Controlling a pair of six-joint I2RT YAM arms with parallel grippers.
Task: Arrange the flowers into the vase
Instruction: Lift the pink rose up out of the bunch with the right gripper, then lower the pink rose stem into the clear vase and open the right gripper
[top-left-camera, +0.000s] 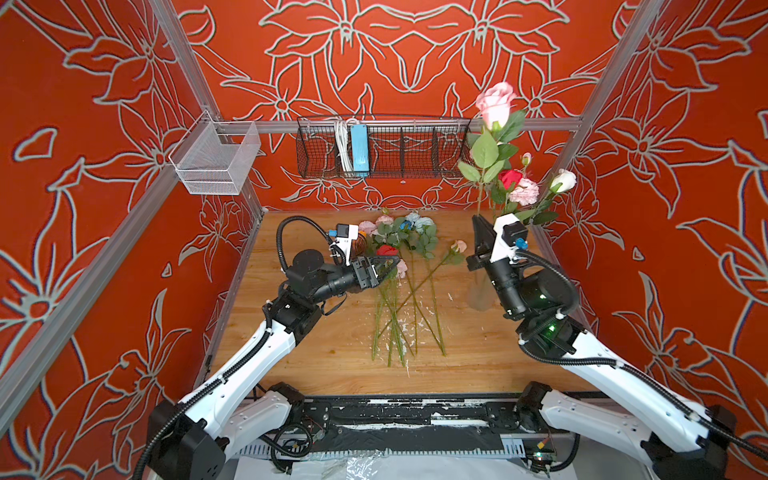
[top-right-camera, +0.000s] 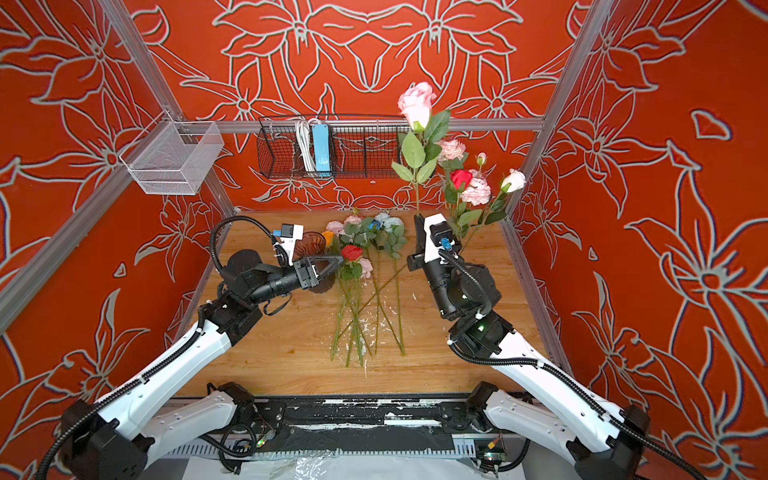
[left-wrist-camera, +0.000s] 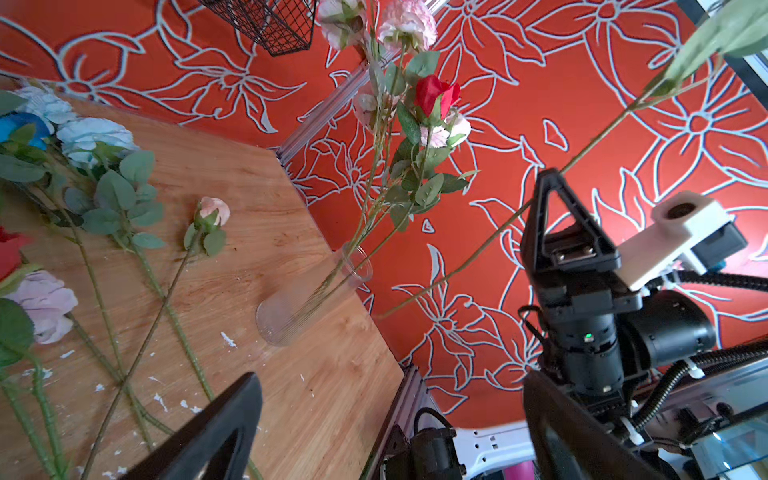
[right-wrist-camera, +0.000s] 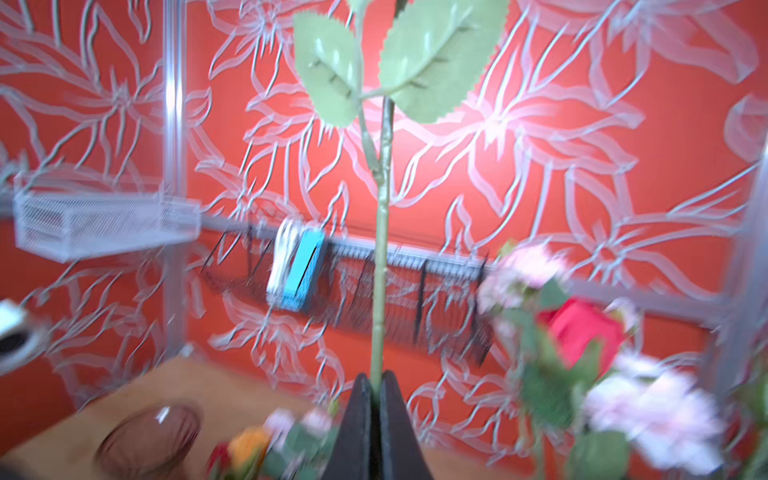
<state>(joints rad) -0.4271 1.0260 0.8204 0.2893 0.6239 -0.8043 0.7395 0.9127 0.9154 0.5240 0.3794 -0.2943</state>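
While right jaws clamp pink rose, left jaws gape above loose flowers, vase (part-filled) nearby.

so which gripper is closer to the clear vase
right: right gripper hangs raised by the clear vase holding a pink rose; left gripper is farther off, over the loose flowers

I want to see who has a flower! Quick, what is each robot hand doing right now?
Left gripper: jaws open, holding nothing.
Right gripper: jaws shut on the stem of the pink rose.
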